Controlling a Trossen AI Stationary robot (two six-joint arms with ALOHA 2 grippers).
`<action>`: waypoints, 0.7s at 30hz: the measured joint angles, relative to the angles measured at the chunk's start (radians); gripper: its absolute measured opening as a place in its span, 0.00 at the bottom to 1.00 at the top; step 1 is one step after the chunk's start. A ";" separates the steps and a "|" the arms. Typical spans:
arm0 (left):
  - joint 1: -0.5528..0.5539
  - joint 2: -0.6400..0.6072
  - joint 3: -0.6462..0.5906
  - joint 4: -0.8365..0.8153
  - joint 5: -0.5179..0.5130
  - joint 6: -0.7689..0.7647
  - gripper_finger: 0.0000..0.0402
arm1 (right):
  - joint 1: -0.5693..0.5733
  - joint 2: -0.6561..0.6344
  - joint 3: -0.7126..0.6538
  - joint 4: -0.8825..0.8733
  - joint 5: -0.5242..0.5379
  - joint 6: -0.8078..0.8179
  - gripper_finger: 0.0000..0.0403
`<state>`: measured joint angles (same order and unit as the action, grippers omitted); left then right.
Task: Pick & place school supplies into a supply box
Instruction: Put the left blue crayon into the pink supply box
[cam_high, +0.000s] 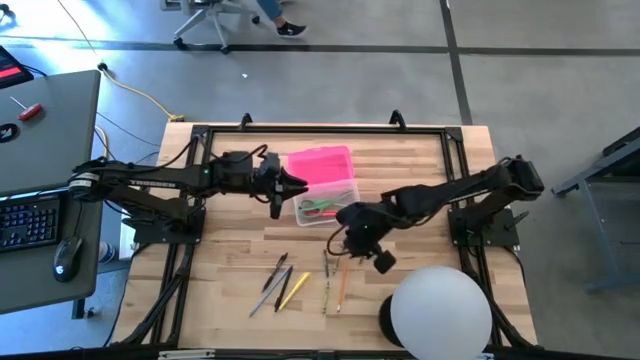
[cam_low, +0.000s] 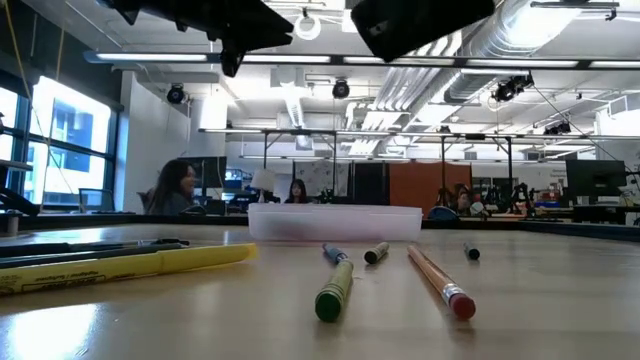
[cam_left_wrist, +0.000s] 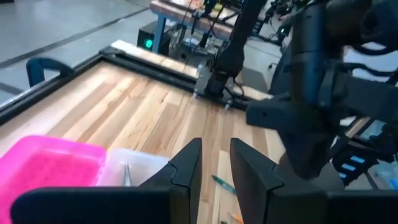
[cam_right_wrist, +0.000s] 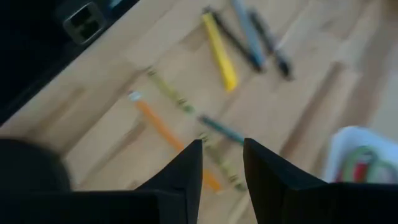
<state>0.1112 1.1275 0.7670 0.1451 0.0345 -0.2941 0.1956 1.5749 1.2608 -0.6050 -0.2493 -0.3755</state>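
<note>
- My right gripper (cam_high: 352, 243) hangs above the wooden table (cam_high: 230, 300), just beside the near corner of the clear plastic supply box (cam_high: 327, 206). Its two dark fingers (cam_right_wrist: 186, 171) stand a little apart with nothing between them, so it is released and empty.
- My left gripper (cam_high: 290, 186) reaches over the far-left side of that box, beside its bright pink lid (cam_high: 320, 164), which lies flipped open against the box's far edge. Its fingers (cam_left_wrist: 186, 165) show a narrow gap and hold nothing.
- Inside the box lie the small green-handled scissors (cam_high: 320, 208).
- On the table in front of the box the loose school supplies lie scattered: a yellow marker (cam_high: 294, 289), grey and black pens (cam_high: 272, 282), an orange pencil (cam_high: 341, 285) and thin greenish pens (cam_high: 326, 282).
- Directly under my right gripper's wrist camera are the orange pencil (cam_right_wrist: 166, 134) and the thin greenish pens.
- A large white dome (cam_high: 440, 310) sits at the near right corner.
</note>
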 joint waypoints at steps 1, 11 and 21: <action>0.000 0.001 0.000 -0.010 0.000 -0.002 0.28 | 0.007 0.000 -0.004 -0.018 -0.009 -0.003 0.23; 0.000 0.000 0.000 -0.022 0.000 -0.004 0.28 | 0.017 -0.028 -0.436 0.527 0.005 -0.096 0.23; 0.000 0.000 0.000 -0.021 -0.002 -0.029 0.28 | -0.044 -0.027 -0.716 0.889 -0.198 -0.358 0.23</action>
<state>0.1112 1.1278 0.7666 0.1242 0.0324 -0.3229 0.1511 1.5482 0.5447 0.2840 -0.4469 -0.7338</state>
